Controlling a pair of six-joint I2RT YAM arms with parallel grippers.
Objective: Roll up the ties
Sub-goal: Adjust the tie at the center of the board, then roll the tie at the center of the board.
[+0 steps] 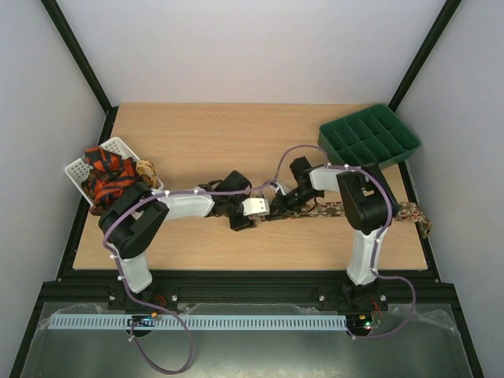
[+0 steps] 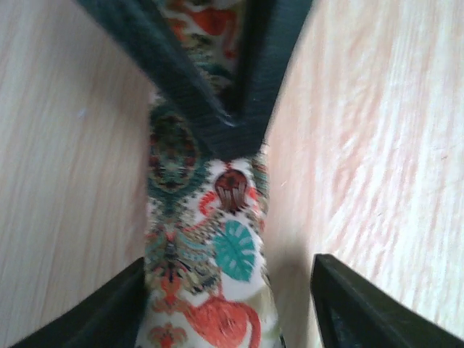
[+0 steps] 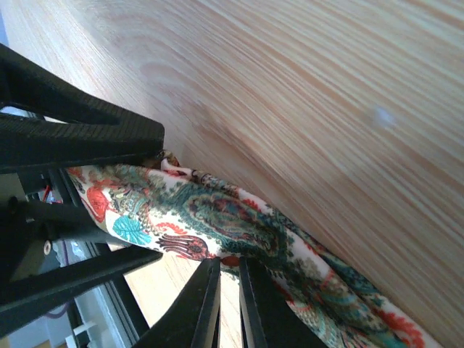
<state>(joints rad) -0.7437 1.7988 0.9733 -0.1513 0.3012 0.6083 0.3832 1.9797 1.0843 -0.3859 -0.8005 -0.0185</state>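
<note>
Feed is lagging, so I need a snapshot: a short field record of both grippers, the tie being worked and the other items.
left gripper: open, fingers astride the patterned tie
right gripper: shut, pinching that tie
patterned tie: stretched along the table toward its right edge, not visibly rolled
other ties: red-orange and black, heaped in the white basket, left side
green tray: far right corner

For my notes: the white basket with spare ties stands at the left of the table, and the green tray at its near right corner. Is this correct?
No. The green tray stands at the far right corner of the table, not the near one, as the top external view shows. The white basket with spare ties is at the left.
</note>
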